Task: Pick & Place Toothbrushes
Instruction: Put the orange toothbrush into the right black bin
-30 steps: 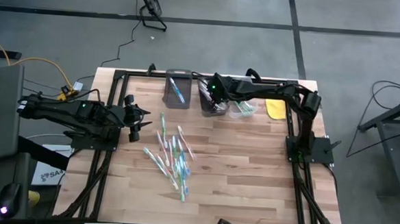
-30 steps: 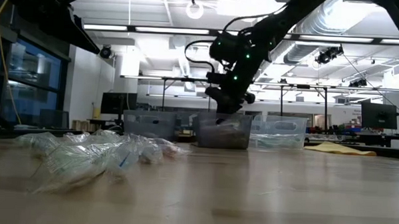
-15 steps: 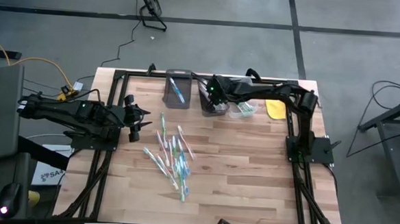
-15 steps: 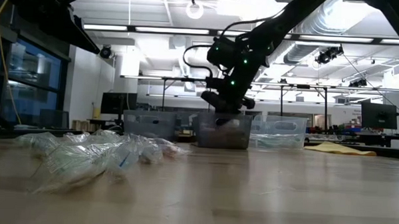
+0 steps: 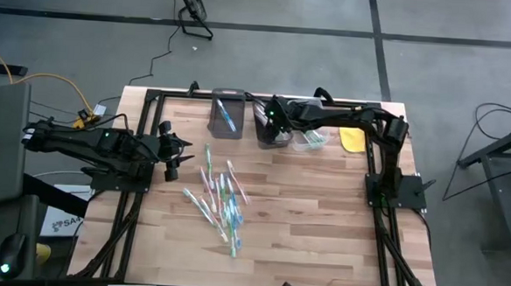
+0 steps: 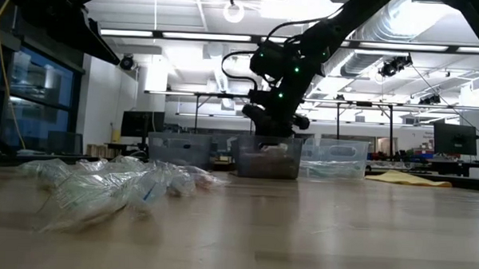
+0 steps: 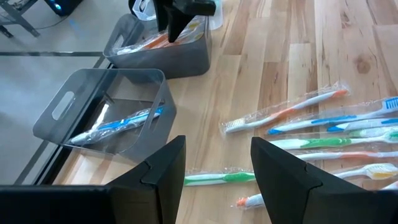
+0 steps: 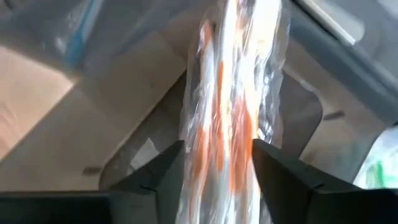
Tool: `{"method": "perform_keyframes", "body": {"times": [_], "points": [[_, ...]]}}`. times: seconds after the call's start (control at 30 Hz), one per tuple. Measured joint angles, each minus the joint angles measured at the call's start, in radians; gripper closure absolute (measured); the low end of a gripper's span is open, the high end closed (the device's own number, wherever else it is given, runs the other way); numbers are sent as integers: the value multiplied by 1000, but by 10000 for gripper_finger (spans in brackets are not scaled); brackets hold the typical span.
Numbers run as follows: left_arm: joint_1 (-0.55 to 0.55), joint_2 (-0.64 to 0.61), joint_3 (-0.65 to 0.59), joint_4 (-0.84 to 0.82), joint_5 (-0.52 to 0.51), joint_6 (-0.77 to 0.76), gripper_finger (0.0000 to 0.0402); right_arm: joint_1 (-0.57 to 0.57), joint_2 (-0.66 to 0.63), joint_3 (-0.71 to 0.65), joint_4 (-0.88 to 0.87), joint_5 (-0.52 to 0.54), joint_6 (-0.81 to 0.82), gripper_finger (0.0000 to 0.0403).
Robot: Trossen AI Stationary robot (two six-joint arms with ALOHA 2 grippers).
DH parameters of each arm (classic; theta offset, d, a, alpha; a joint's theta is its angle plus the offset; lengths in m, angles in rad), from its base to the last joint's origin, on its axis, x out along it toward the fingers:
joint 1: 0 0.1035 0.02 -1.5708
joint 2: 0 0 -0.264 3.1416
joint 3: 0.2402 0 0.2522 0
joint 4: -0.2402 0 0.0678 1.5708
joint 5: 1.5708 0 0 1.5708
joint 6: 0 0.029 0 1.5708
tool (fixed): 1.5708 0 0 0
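Several wrapped toothbrushes (image 5: 222, 198) lie loose on the wooden table's middle, and they also show in the left wrist view (image 7: 323, 124). My right gripper (image 5: 269, 124) hangs over the middle grey bin (image 5: 275, 137), slanting down, open. Wrapped orange toothbrushes (image 8: 233, 112) lie in that bin and run between its fingers (image 8: 158, 174). The left grey bin (image 5: 226, 115) holds a blue toothbrush (image 7: 121, 123). My left gripper (image 5: 178, 149) waits open at the table's left, above the wood, holding nothing. My right gripper comes from above, slanting down into the middle bin. Its two fingers stand on either side of the near end of the wrapped orange toothbrushes (image 8: 211, 168), which lie along the bin. Whether the fingers touch the wrapper, I cannot tell.
A clear bin (image 5: 311, 139) with green toothbrushes stands right of the middle bin, and a yellow flat object (image 5: 352, 139) lies beyond it. The three bins line the far edge. Bare wood lies near the front edge and at the right.
My right gripper has rolled a little at the wrist while staying over the middle bin. In the low view its tips stand about as high at the bin's rim as a second ago.
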Motion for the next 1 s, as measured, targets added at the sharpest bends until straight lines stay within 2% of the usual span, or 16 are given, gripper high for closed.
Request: {"method": "perform_keyframes", "body": {"times": [0.1,0.23,0.57,0.73,1.0], "points": [[0,0,0,0,0,0,226,6,-14,0,-8,-12,0,188],[0,0,0,0,0,0,226,17,-61,0,-51,16,9,171],[0,0,0,0,0,0,226,92,-204,0,-82,21,55,176],[0,0,0,0,0,0,226,171,-219,0,-93,24,64,176],[0,0,0,0,0,0,226,341,-215,0,-99,119,139,176]]}}
